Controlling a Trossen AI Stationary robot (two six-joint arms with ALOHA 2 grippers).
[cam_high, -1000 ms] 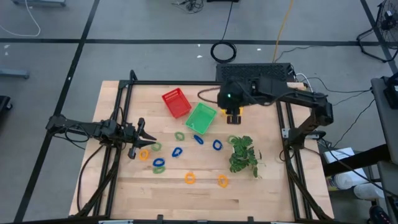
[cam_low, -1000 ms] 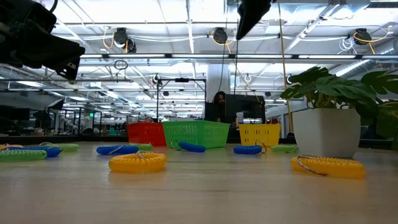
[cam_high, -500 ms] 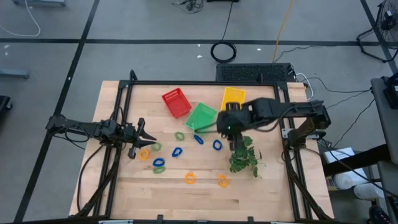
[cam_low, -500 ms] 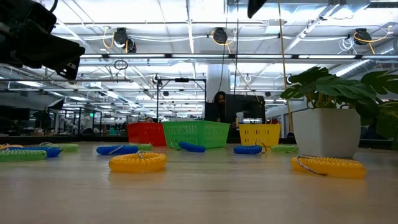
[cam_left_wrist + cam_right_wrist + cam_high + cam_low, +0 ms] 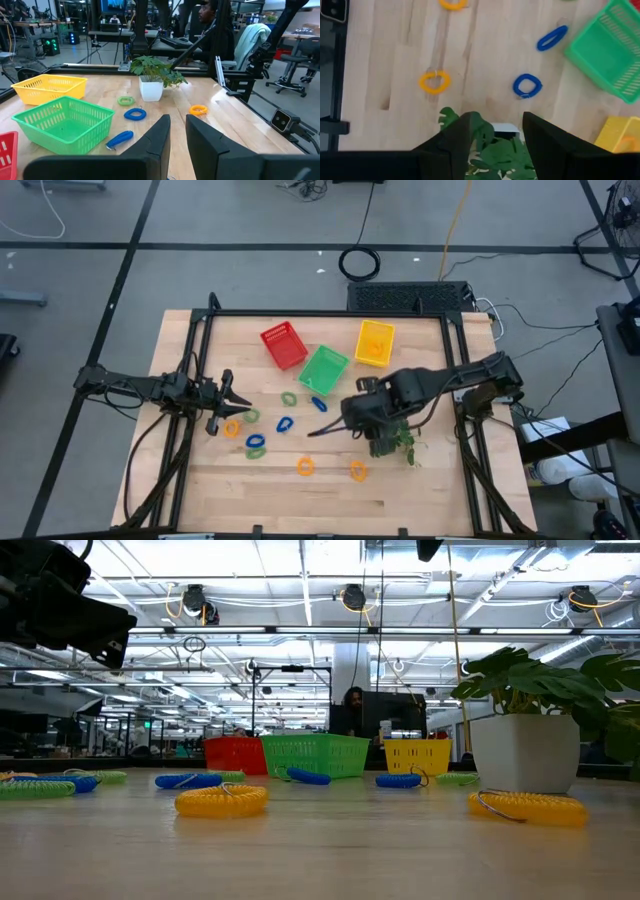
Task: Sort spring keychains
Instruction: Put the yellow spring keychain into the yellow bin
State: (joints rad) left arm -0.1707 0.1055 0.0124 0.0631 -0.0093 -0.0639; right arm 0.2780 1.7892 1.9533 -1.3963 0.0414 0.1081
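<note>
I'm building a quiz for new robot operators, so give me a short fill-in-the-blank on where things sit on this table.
1. The green basket sits between the red basket and the ______ basket.
2. The right gripper hangs above the potted ______, jaws open and empty.
3. The keychain nearest the plant pot in the right wrist view is ______.
4. The left gripper is at the table's ______ side.

Missing words: yellow; plant; blue; left
</note>
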